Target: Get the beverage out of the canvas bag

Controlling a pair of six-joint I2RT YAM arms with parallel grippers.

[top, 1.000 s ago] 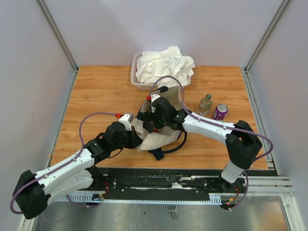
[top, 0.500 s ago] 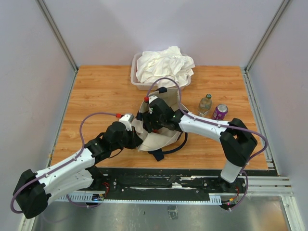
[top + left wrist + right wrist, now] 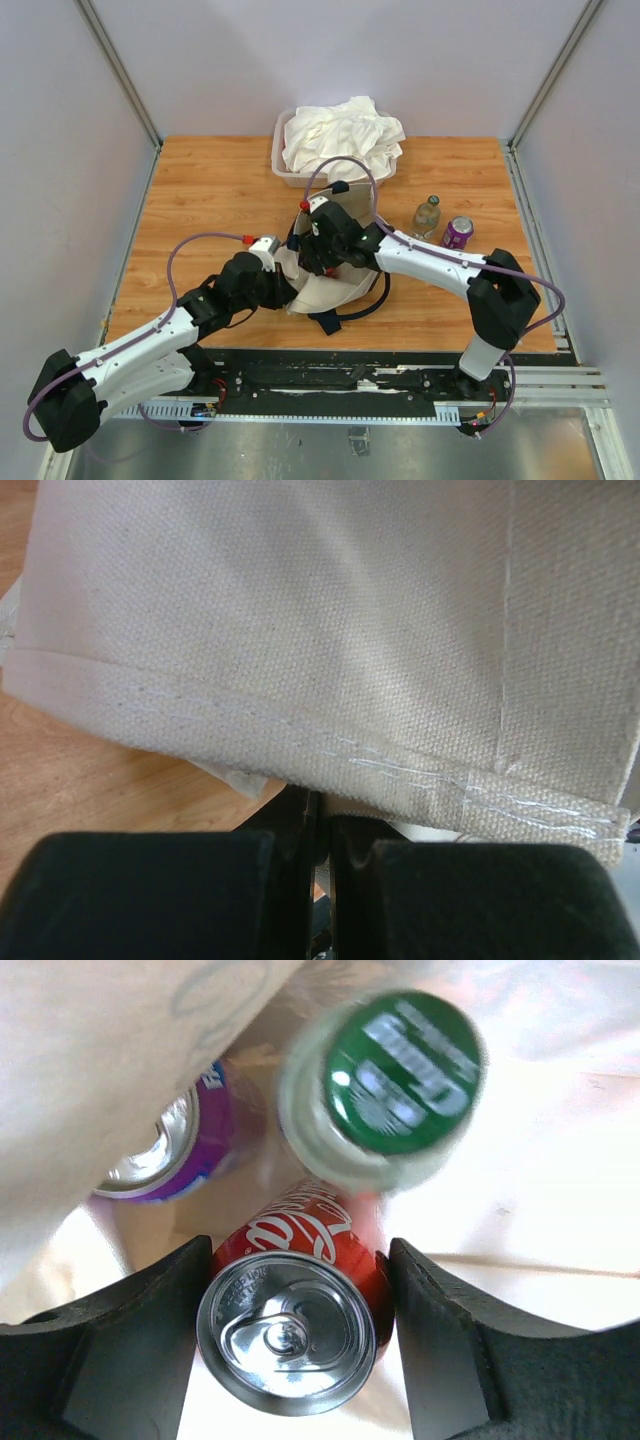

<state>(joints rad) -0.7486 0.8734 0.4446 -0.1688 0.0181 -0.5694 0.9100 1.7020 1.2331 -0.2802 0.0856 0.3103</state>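
Red cola can (image 3: pixel 290 1330): upright inside the canvas bag (image 3: pixel 322 292), silver top with pull tab facing the right wrist camera, red wall with white script visible behind the rim. Right gripper (image 3: pixel 300 1260): reaches down into the bag's mouth, its two dark fingers spread wide and set against the can's opposite sides, holding it between them. Neighbours in the bag: a purple can (image 3: pixel 170 1150), partly under a fold of canvas at upper left of the red can, and a green-capped bottle (image 3: pixel 385 1080), blurred, just beyond the red can; whether either touches the red can cannot be told. Canvas bag, beige, stands near the middle of the wooden table (image 3: pixel 210 200), toward its near edge, with a dark navy strap (image 3: pixel 345 312) trailing on the wood at its near side. Left gripper (image 3: pixel 284 286): at the bag's left edge; in the left wrist view its fingers (image 3: pixel 290 830) are drawn nearly together, with the stitched hem of the canvas pinched at their tips. On the table to the right of the bag, apart from it: a small clear bottle (image 3: pixel 427 216) and, just beside that, a second purple can (image 3: pixel 458 232). Behind the bag, at the far edge: a translucent plastic tub (image 3: pixel 282 165) heaped with white cloth (image 3: pixel 340 135).
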